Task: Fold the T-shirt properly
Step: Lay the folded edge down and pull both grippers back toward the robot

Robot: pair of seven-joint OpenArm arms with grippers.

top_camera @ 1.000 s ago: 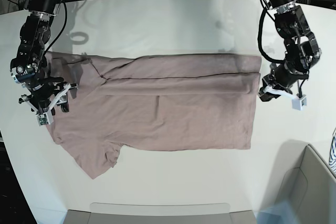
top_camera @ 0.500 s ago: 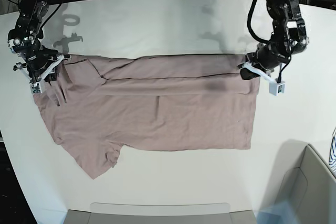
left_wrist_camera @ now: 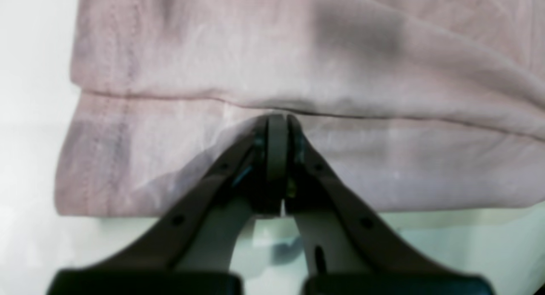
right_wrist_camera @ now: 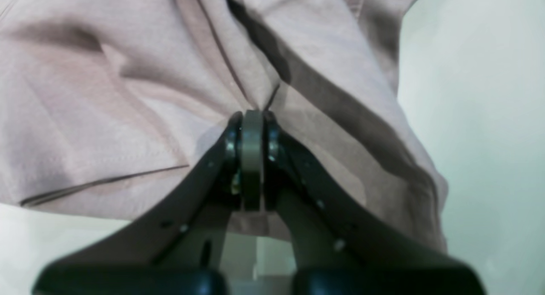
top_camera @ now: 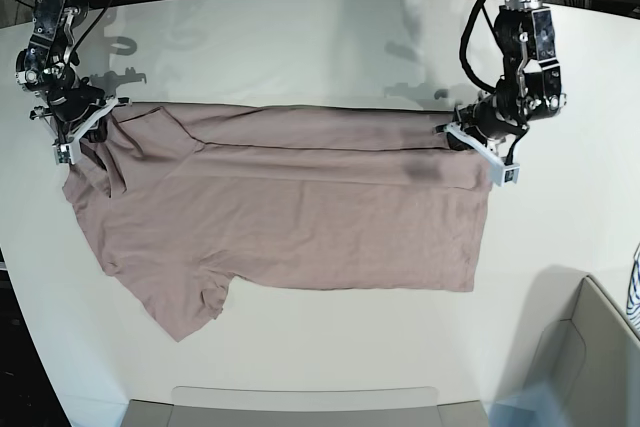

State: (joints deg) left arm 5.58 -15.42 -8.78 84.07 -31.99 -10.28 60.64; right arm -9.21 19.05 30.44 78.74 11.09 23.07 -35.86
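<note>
The mauve-pink T-shirt (top_camera: 290, 207) lies spread flat on the white table (top_camera: 300, 47), with its far long edge folded over in a band. My left gripper (top_camera: 462, 135) is at the shirt's far right corner. In the left wrist view it (left_wrist_camera: 276, 120) is shut, with its tip on the fold line of the fabric (left_wrist_camera: 298, 65). My right gripper (top_camera: 85, 125) is at the far left corner by the sleeve. In the right wrist view it (right_wrist_camera: 252, 116) is shut, with creases of fabric (right_wrist_camera: 127, 95) running to its tip.
A grey bin (top_camera: 590, 347) stands at the front right, with a blue-and-white striped cloth (top_camera: 634, 292) at the frame's right edge. A grey tray edge (top_camera: 300, 407) runs along the front. Cables lie behind the table's far edge.
Both grippers have moved from the shirt's sides toward the back of the table to its far corners. The left sleeve area has been drawn up and creased.
</note>
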